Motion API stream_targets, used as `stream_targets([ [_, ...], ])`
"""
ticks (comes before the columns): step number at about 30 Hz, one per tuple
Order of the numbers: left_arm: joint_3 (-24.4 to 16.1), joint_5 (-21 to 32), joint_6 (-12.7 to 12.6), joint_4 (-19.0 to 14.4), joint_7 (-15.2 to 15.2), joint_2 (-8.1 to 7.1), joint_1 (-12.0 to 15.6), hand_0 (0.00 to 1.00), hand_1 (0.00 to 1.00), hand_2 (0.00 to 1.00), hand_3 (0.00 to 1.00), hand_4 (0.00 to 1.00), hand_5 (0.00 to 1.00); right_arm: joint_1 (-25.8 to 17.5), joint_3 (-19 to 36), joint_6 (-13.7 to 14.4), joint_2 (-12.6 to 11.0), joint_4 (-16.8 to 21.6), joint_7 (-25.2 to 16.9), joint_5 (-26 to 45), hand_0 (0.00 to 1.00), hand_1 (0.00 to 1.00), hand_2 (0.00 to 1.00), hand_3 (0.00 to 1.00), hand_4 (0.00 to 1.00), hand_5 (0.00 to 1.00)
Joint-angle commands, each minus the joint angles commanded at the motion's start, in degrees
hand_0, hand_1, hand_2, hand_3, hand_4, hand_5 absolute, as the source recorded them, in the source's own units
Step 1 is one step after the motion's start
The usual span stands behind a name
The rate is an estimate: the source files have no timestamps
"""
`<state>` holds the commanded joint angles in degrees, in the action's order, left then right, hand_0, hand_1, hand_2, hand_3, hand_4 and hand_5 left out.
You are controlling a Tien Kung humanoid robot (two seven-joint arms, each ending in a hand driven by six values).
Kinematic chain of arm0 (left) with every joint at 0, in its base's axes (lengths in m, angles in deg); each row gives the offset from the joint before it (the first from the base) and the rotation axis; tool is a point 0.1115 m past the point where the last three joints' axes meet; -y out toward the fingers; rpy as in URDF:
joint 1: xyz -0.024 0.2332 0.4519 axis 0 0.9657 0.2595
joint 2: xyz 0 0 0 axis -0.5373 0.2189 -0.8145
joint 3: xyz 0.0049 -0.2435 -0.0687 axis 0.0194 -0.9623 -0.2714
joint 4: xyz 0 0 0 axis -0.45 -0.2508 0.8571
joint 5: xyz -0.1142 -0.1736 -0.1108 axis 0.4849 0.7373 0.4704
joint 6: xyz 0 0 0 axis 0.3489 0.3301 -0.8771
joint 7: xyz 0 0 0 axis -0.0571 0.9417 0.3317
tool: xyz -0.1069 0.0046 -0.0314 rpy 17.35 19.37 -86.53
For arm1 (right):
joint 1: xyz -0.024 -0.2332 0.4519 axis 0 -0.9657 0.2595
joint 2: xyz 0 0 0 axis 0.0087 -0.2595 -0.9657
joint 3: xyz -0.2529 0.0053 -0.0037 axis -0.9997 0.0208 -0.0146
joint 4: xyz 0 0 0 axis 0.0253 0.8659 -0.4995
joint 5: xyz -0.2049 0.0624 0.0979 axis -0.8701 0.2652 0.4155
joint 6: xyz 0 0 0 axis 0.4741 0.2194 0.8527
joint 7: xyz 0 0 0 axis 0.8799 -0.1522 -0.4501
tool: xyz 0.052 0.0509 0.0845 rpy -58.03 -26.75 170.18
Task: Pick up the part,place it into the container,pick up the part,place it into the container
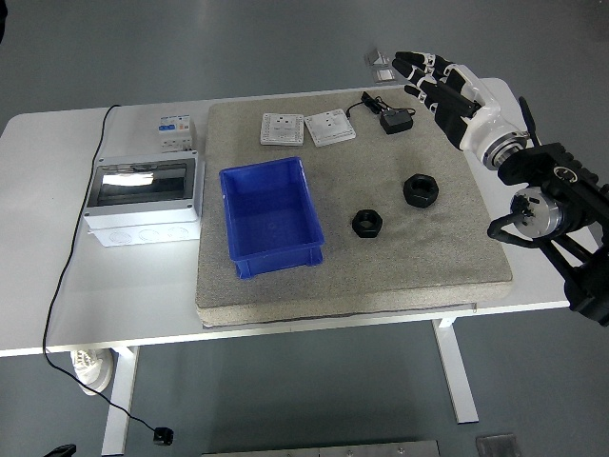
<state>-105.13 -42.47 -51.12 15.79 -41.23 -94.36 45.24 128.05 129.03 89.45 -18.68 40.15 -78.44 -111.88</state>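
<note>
Head view shows us a white counter (57, 314) carrying a grey mat (400, 257), and on that mat the blue container (271, 216) sits left of centre, open side up, with nothing visible inside it. We see the two black parts lying on the mat to the container's right: the smaller nut (366, 223) just off the container's right side, and the larger nut (420, 189) further right and a little farther from us, apart from the first. Our right hand (440, 84) hangs over the mat's far right corner, well clear of both nuts; its fingers (414, 59) are stretched out and slightly spread, pointing toward the far left, and they hold nothing. Just beside those fingers we find a black power adapter (396, 121) with its cord, and left of it two white switch plates (308, 127) lying side by side. Off the mat, on the counter's left part, we see a grey enclosure box (143, 198) with a clear lid and a small breaker (175, 129) behind it.
</note>
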Motion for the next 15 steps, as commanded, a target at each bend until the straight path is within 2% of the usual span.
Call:
stream_targets([
  [3,0.0,-0.1,0.0,0.0,0.0,0.01,0.0,0.751,0.747,0.756,0.837,0.962,0.998,-0.4,0.4,0.7,-0.3,0.5,0.6,-1.8,0.998,0.987,0.971,0.642,0.998,0.432],
  [4,0.0,-0.1,0.0,0.0,0.0,0.0,0.0,0.75,0.747,0.756,0.837,0.962,0.998,-0.8,0.7,1.5,-0.5,0.9,1.4,-3.3,0.998,0.947,0.943,0.66,0.998,0.485],
  [6,0.1,0.1,0.0,0.0,0.0,0.0,0.0,0.75,0.747,0.756,0.837,0.962,0.998,-1.5,1.4,2.8,-1.1,1.8,3.9,-7.3,0.998,0.947,0.943,0.66,0.998,0.485],
  [9,0.3,0.3,-0.1,0.1,0.0,-0.02,0.1,0.75,0.747,0.756,0.837,0.962,0.998,-1.6,1.1,1.7,-2.4,3.4,9.3,-14.0,0.998,0.947,0.943,0.66,0.998,0.485],
  [10,0.2,0.3,-0.1,0.1,0.0,-0.03,0.1,0.75,0.747,0.755,0.836,0.962,0.998,-1.4,0.8,1.4,-2.5,3.6,10.4,-15.4,0.998,0.526,0.77,0.871,0.998,0.403],
  [15,0.1,-0.1,0.0,0.1,0.0,-0.06,0.0,0.75,0.747,0.755,0.836,0.962,0.998,0.8,-2.7,-1.6,-2.9,3.5,19.1,-25.8,0.998,0.526,0.77,0.871,0.998,0.403],
])
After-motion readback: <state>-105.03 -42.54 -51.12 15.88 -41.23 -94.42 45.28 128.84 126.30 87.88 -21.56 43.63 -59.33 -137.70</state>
